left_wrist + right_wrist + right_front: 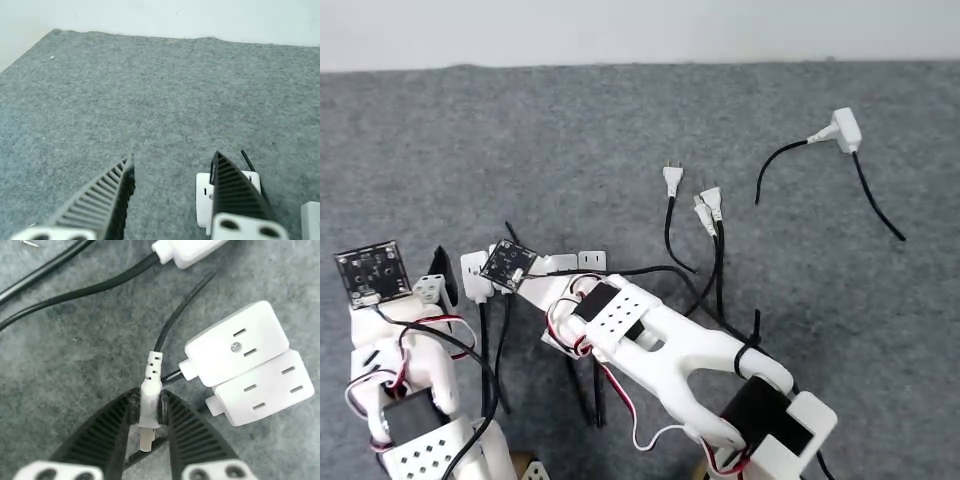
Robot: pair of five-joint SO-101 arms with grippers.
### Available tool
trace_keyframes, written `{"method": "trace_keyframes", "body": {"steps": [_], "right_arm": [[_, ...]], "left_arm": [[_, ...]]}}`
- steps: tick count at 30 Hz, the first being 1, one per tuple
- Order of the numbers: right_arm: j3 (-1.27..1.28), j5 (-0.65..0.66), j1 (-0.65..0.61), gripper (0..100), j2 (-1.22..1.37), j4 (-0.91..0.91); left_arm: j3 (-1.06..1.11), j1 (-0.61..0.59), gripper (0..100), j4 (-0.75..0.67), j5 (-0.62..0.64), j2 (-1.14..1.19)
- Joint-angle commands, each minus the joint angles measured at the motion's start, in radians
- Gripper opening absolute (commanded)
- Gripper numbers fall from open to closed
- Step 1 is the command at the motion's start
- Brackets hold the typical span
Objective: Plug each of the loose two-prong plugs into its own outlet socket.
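Plug (pixel 151 385), white with ribbed neck, sits in right gripper (pixel 148 401)

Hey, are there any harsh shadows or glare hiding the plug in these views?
Right wrist view: even light, no glare, plug plain in the right end effector; high view: only soft shadows beside the cords; left wrist view: evenly lit carpet.

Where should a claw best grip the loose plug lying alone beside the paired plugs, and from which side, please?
Probably the white body of the lone plug, just behind its prongs, coming down from above. It lies flat, prongs pointing to the far side and cord trailing to the near side, so this keeps the prongs free.
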Motion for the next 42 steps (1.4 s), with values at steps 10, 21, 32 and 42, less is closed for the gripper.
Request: {"method": "trace_keyframes", "body": {"steps": [10,21,32,42], "right_arm": [[-0.035,-0.002,-0.01,4.1,0.077,-0.03],[-0.114,-0.008,-0.008,1.1,0.139,0.027],[-0.133,-0.011,0.007,0.8,0.005,0.102],[-0.138,-0.011,0.039,0.8,-0.426,0.234]], "left_arm": [[-0.008,-0.005,24,-0.035,0.011,-0.012],[-0.008,-0.005,24,-0.035,0.011,-0.012],[-0.007,-0.002,24,-0.034,0.011,-0.012],[0.008,0.015,24,-0.035,0.012,-0.012]]}}
